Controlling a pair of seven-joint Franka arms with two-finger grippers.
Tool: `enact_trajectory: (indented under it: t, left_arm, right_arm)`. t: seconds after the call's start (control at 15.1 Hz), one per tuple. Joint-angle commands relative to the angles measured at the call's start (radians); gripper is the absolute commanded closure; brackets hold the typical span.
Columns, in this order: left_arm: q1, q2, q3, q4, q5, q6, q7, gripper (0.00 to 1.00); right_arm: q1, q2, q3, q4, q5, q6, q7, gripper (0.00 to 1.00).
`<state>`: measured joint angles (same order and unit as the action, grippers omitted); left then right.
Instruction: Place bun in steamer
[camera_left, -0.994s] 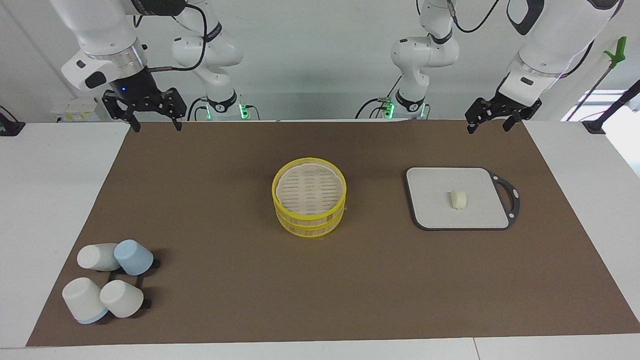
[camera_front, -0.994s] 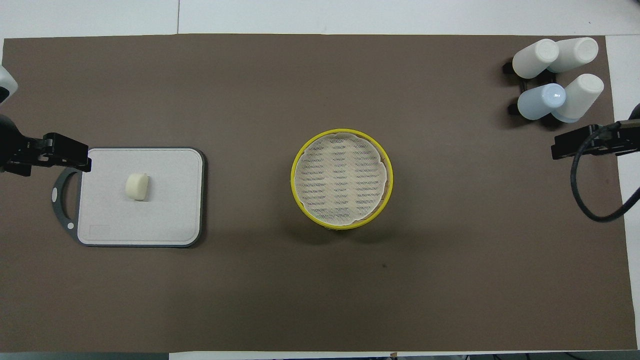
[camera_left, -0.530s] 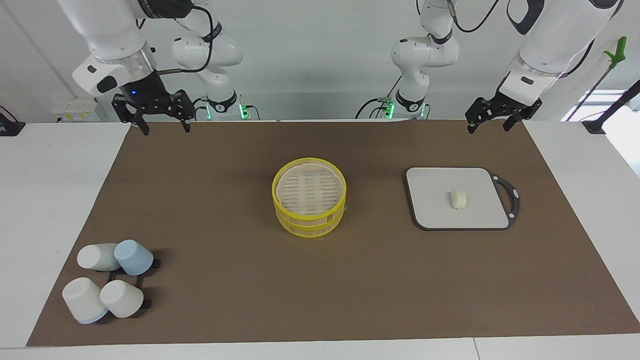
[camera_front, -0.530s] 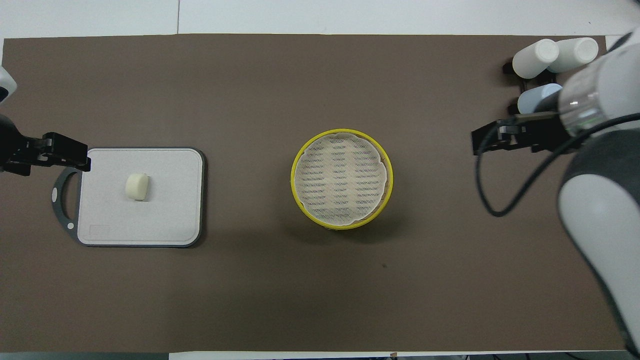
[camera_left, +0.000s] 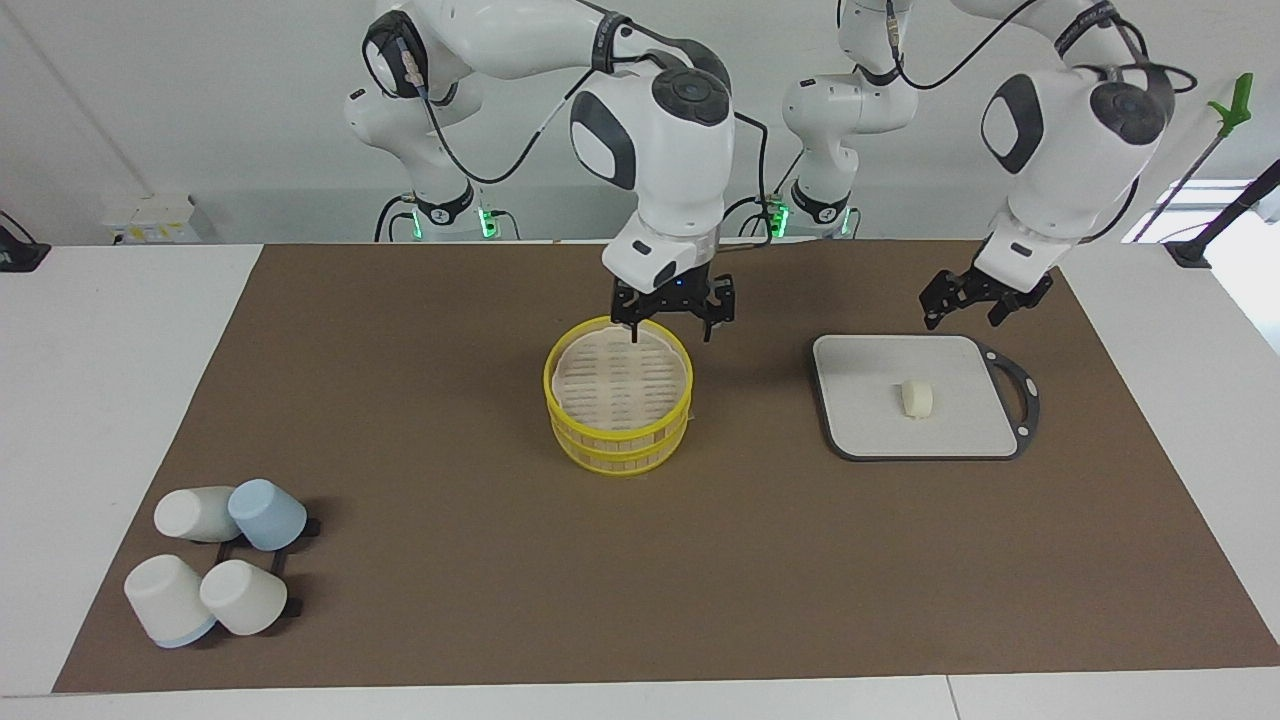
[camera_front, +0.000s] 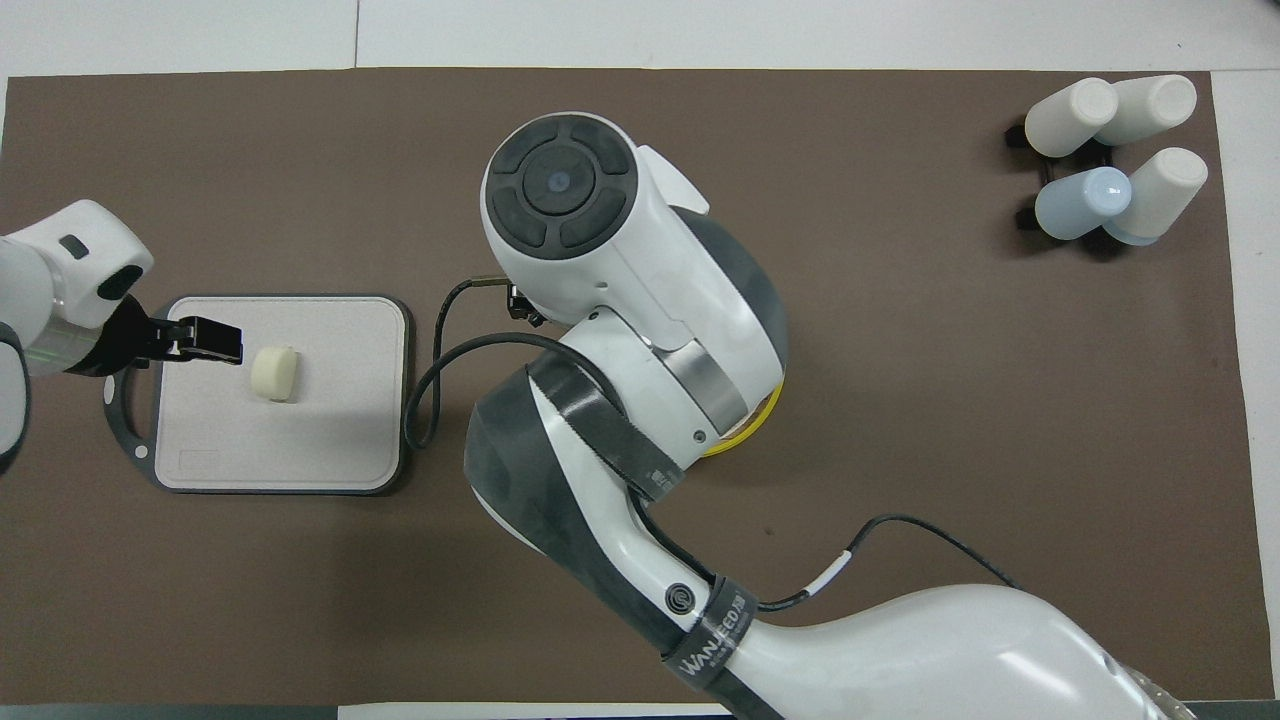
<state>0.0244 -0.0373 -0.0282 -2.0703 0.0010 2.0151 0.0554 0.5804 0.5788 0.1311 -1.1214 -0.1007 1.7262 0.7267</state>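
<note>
Facing view: steamer (camera_left: 618, 408) holds only its pale slatted top piece (camera_left: 617, 377); both tools spread.

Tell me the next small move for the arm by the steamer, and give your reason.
Probably lower the right gripper onto the top piece and grip its rim nearest the robots. The fingers are open over that rim, and the piece covers the steamer. The bun lies on the cutting board, the left gripper above the board's edge.
</note>
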Motion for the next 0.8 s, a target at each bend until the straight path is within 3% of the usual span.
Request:
enact_trajectory:
  t: [0.0, 0.2, 0.4, 0.46, 0.6, 0.73]
  left_arm:
    - [0.006, -0.004, -0.006, -0.195, -0.016, 0.233, 0.05, 0.0]
    - [-0.003, 0.069, -0.007, -0.263, -0.016, 0.397, 0.061, 0.0]
    - [0.0, 0.108, -0.007, -0.287, -0.016, 0.465, 0.11, 0.0]
    - [0.0, 0.122, -0.007, -0.287, -0.016, 0.476, 0.109, 0.0]
    - [-0.001, 0.129, -0.007, -0.275, -0.016, 0.468, 0.107, 0.38]
    - [-0.003, 0.137, -0.007, -0.258, -0.016, 0.462, 0.104, 0.44]
  right_arm:
    - [-0.002, -0.077, -0.001, -0.275, -0.017, 0.214, 0.045, 0.0]
    - [-0.002, -0.109, -0.001, -0.365, -0.01, 0.271, 0.049, 0.0]
    - [0.003, -0.125, 0.001, -0.405, -0.011, 0.282, 0.048, 0.02]
    - [0.002, -0.129, 0.001, -0.422, -0.01, 0.305, 0.049, 0.12]
    - [0.002, -0.14, 0.002, -0.455, -0.002, 0.352, 0.059, 0.28]
    - [0.007, -0.139, 0.001, -0.463, -0.002, 0.365, 0.062, 0.32]
